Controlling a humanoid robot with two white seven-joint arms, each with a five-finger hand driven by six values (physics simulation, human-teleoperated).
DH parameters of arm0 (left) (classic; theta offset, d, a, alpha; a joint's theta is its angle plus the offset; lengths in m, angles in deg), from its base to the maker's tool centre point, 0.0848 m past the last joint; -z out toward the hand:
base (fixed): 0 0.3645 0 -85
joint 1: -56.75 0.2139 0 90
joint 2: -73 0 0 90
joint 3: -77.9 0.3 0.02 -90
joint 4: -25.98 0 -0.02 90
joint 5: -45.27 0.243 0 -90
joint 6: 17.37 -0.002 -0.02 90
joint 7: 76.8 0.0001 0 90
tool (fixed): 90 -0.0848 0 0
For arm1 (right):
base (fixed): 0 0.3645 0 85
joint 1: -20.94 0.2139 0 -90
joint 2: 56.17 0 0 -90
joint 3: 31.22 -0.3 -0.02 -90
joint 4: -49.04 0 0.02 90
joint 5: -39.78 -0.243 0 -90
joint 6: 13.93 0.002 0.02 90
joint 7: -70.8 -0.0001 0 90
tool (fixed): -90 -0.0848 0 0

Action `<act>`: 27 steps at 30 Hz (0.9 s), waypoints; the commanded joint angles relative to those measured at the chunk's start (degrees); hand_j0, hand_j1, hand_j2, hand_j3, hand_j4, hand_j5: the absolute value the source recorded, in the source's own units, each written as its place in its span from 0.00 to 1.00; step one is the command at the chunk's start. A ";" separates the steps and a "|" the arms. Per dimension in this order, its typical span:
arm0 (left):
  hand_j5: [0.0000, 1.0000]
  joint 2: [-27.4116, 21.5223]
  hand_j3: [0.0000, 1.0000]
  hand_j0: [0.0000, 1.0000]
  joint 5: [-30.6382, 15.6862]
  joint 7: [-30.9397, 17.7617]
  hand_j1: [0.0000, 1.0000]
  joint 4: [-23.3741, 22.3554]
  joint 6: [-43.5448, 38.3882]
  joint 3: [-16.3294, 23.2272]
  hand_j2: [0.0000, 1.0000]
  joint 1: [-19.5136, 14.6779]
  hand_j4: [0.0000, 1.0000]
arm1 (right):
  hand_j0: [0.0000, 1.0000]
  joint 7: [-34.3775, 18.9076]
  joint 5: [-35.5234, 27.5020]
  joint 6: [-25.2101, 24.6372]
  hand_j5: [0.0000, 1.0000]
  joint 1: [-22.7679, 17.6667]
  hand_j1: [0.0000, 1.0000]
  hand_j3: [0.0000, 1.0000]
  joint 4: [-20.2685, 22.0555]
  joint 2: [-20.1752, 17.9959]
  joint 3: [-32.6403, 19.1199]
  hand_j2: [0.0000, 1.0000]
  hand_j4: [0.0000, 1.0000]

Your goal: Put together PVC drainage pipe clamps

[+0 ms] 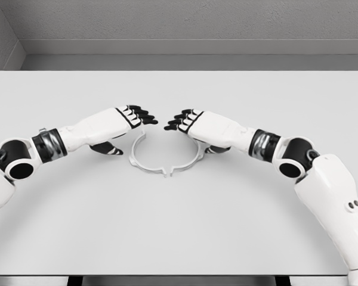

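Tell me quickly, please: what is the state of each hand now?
Left hand: open, fingers extended, beside the left side of the clamp ring.
Right hand: also open, at the right side.

- Only one view: from the head of the robot, looking forward and down onto the worktop (pixel 179 226).
- Medium distance; nearly whole worktop visible, with the wall (pixel 185 24) behind.
- Left arm (pixel 77 134) entering from lower left, right arm (pixel 298 167) from lower right.
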 commanded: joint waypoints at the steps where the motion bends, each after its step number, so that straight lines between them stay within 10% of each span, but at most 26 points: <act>1: 1.00 0.07 1.00 1.00 -0.34 0.04 1.00 0.34 -0.05 0.18 1.00 0.00 1.00 | 1.00 0.02 -0.34 -0.10 1.00 0.00 1.00 1.00 -1.24 0.73 0.03 1.00 1.00; 7: 1.00 0.07 1.00 1.00 -0.43 0.04 1.00 0.87 -0.05 0.36 1.00 0.44 1.00 | 1.00 0.20 -0.52 -0.10 1.00 0.97 1.00 1.00 -1.85 0.64 -0.06 1.00 1.00; 13: 1.00 -0.54 1.00 1.00 -0.60 0.04 1.00 0.78 -0.05 0.18 1.00 0.44 1.00 | 1.00 0.46 -1.31 -0.10 1.00 0.88 1.00 1.00 2.54 -4.63 -12.10 1.00 1.00; 17: 1.00 -0.63 1.00 1.00 -1.04 0.04 1.00 0.95 -0.05 0.27 1.00 0.62 1.00 | 1.00 0.73 -3.42 -0.10 1.00 -9.75 1.00 1.00 15.72 -9.38 -31.43 1.00 1.00; 21: 1.00 -0.72 1.00 1.00 -0.96 0.04 1.00 2.98 -0.05 0.27 1.00 1.32 1.00 | 1.00 0.73 -8.78 -0.10 1.00 -16.79 1.00 1.00 18.10 -9.38 -45.50 1.00 1.00; 27: 1.00 -0.54 1.00 1.00 -0.60 0.04 1.00 2.98 -0.05 0.27 1.00 1.76 1.00 | 1.00 0.55 -9.48 -0.10 1.00 -21.62 1.00 1.00 16.35 -8.59 -46.03 1.00 1.00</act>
